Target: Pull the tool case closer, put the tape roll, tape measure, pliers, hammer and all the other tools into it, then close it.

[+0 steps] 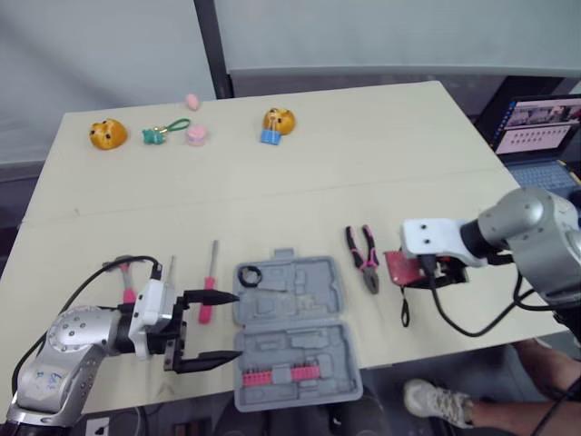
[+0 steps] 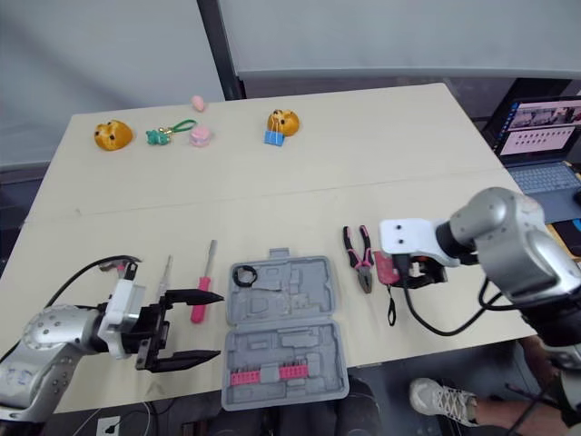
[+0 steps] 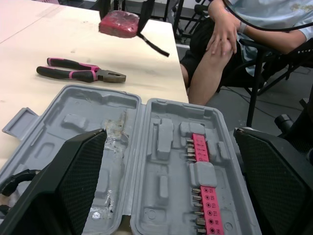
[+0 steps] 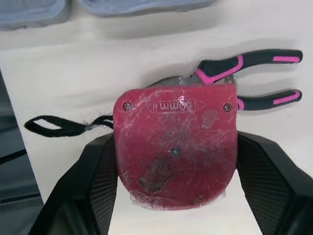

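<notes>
Red tape measure point(image 4: 173, 152) sits clamped in the right gripper point(image 4: 175, 141) beside pliers point(image 1: 367, 263).

tool case point(image 1: 292, 292) sits bottom centre of frame, pliers point(image 1: 365, 258) just right of it, tape measure point(image 1: 398, 268) further right, screwdriver point(image 1: 209, 283) left

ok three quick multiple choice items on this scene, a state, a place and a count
1. The grey plastic tool case is: A open flat B shut C standing on edge
2. The pink-and-black-handled pliers lie: A inside the case B on the beige table between the case and the red tape measure C on the floor
3. How many round orange toys sit at the table's far side? A one B two C four
Answers: 1 A, both halves show their moulded insides. 2 B, they rest on bare tabletop right of the case. 3 B, one at the left, one nearer the middle.
</notes>
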